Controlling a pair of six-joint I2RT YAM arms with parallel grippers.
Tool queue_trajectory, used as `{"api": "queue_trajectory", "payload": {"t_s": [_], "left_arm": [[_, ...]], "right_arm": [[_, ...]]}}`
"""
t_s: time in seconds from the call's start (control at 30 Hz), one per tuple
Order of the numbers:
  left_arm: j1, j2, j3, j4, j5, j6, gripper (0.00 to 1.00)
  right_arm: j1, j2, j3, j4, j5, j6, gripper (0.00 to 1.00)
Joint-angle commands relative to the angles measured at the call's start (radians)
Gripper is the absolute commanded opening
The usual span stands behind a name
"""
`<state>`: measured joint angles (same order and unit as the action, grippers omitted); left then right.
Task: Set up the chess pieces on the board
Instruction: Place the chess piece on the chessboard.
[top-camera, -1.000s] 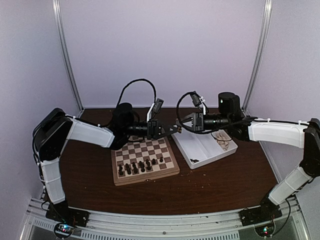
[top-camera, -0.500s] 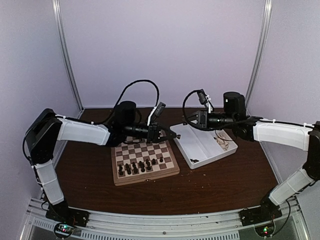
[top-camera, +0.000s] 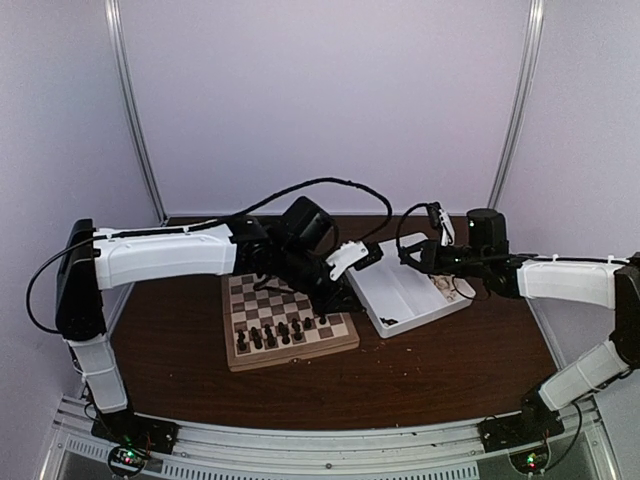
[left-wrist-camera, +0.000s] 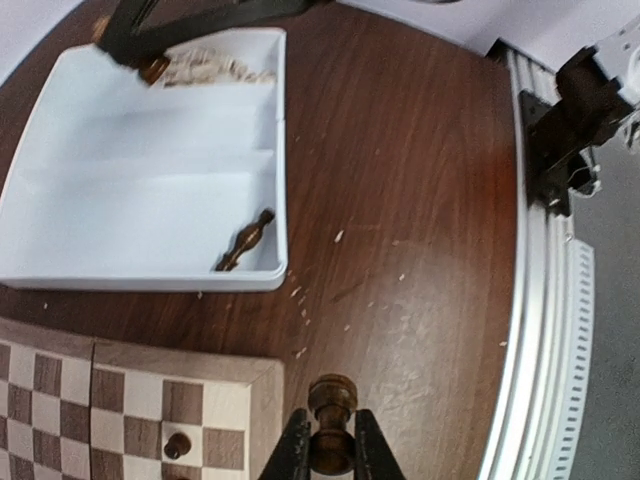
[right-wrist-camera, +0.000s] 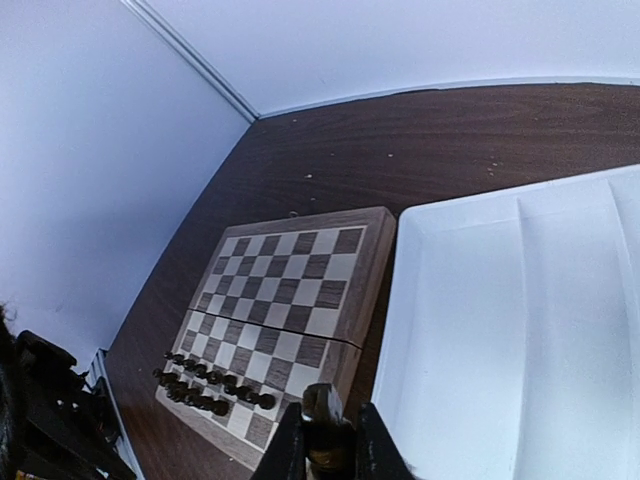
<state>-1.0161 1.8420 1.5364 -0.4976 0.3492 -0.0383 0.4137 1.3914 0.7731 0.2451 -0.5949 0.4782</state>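
Board (top-camera: 262, 352) lies on the brown desk (top-camera: 440, 370). Dark chess pieces (top-camera: 280, 332) stand close together on its near squares, and its far squares are bare. The left pincer (left-wrist-camera: 330, 445) hangs over the board's right edge. It is shut tight on a brown piece (left-wrist-camera: 332, 400), which stands upright between the fingers. A white tray (top-camera: 372, 300) sits just to the right of the board. A long piece (left-wrist-camera: 245, 240) lies on its side in the tray part nearest the front of the desk. Pale pieces (left-wrist-camera: 210, 68) lie in the right part. The right pincer (right-wrist-camera: 322, 448) hangs over the tray, to the right of the board. It is shut on a dark piece (right-wrist-camera: 322, 405).
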Motion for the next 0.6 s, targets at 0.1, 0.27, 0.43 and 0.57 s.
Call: {"api": "queue_trajectory", "payload": {"t_s": [0.1,0.27,0.43,0.57], "left_arm": [[-0.019,0.154,0.211,-0.302,-0.186,0.059,0.10],[-0.024,0.237,0.326,-0.398,-0.239,0.061,0.11],[-0.025,0.285,0.373,-0.438,-0.272,0.061,0.11],[-0.025,0.317,0.379,-0.438,-0.280,0.058,0.11]], "right_arm": [[-0.014,-0.049,-0.093,0.086,0.173,-0.053,0.12],[-0.015,-0.035,-0.142,0.147,0.220,-0.054,0.12],[-0.017,-0.034,-0.154,0.160,0.238,-0.051,0.12],[-0.017,-0.033,-0.156,0.163,0.240,-0.050,0.12]]}}
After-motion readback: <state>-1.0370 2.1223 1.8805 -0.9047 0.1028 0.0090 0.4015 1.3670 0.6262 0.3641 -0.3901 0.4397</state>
